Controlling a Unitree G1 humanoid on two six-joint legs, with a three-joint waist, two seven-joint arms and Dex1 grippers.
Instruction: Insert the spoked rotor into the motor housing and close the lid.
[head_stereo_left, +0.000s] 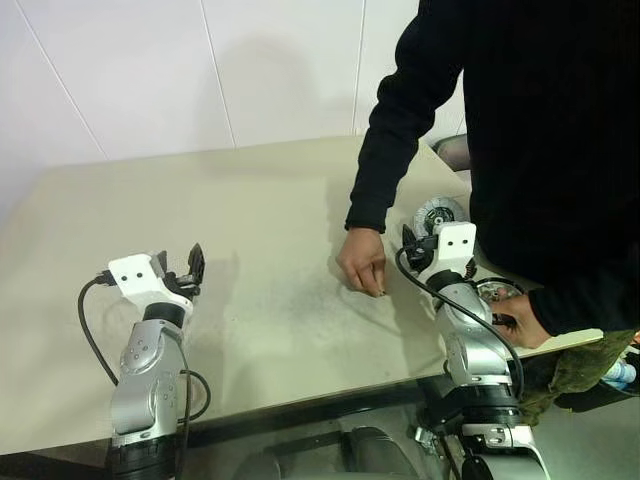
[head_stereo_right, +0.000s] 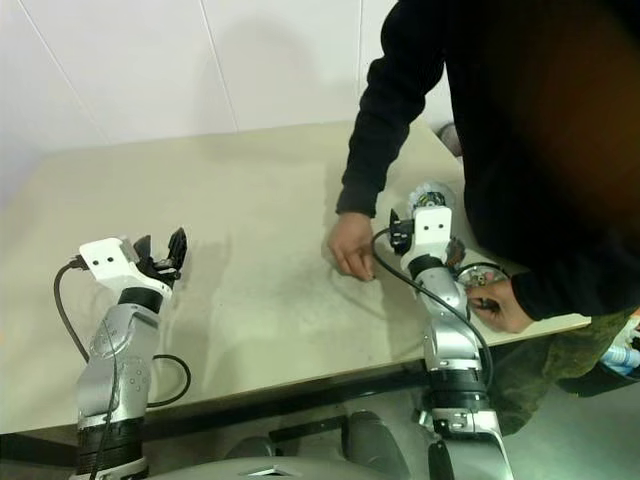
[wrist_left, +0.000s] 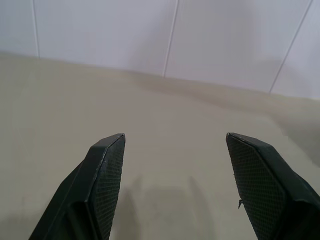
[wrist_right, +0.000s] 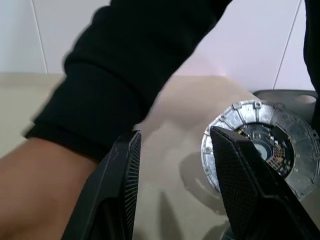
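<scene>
Head eyes overlook table (head_stereo_left: 250, 220); wrist views skim it closely.

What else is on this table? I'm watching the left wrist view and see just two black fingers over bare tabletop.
Observer: A person in a black top leans over the table on the robot's right.
Visitor: Any parts over there?
Observer: Yes, the lid sits just beyond the right pincer, which is open.
Visitor: Is the person touching it?
Observer: No. One hand rests on the table beside that pincer. The other hand is at the near edge, by a round metal part I can't identify.
</scene>
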